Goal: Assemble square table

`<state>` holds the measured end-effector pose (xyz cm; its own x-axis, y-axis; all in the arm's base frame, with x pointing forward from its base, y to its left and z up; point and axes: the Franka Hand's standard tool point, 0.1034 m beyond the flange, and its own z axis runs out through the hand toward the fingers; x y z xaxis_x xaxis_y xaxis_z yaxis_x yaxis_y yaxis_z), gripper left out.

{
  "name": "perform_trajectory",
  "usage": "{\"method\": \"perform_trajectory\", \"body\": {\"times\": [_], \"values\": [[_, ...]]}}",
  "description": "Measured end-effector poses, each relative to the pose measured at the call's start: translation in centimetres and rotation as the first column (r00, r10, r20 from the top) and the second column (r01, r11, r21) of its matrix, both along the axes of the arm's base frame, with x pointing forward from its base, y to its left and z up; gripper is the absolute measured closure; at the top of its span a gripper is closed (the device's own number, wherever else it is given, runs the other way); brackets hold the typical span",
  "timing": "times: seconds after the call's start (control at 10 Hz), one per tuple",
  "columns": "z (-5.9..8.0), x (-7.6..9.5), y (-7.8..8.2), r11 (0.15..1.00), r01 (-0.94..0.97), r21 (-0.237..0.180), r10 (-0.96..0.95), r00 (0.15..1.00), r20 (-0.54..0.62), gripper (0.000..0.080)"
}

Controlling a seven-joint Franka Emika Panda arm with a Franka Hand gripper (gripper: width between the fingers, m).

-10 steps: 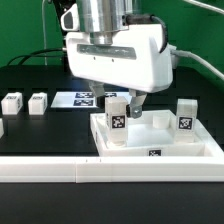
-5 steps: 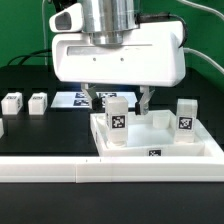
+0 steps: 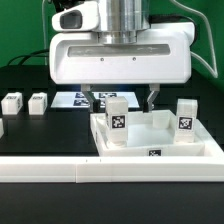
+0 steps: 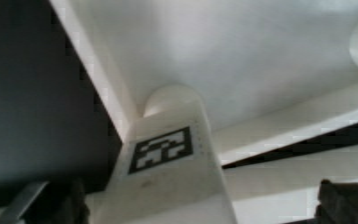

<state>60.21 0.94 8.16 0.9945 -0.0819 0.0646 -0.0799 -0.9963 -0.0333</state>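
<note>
The white square tabletop [image 3: 150, 143] lies tray-like at the front of the exterior view's right, with a tag on its near side. Two white tagged legs stand upright in it: one [image 3: 118, 117] at its left front corner, one [image 3: 186, 115] at its right front corner. My gripper [image 3: 122, 100] is open and hangs over the left leg, with one finger on each side of it and both apart from it. In the wrist view this leg [image 4: 167, 165] rises between the dark fingertips [image 4: 28, 203], over the tabletop's rim [image 4: 140, 70].
Two loose white legs [image 3: 12, 103] [image 3: 38, 102] lie on the black table at the exterior view's left. The marker board [image 3: 72, 99] lies to the right of them. The long white L-shaped wall [image 3: 60, 168] runs along the front.
The hand has turned about its upright axis and now faces the camera broadside. Its fingers, wide open by the left leg before, still stand wide apart on each side of it.
</note>
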Motion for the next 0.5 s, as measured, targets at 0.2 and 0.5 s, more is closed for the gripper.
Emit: {"method": "perform_trajectory", "body": {"times": [0.2, 0.5], "values": [[0.00, 0.00, -0.27, 0.981, -0.193, -0.022, 0.193, 0.981, 0.002, 0.0150], [0.00, 0.00, -0.31, 0.971, -0.238, -0.024, 0.238, 0.971, 0.002, 0.0265]]}}
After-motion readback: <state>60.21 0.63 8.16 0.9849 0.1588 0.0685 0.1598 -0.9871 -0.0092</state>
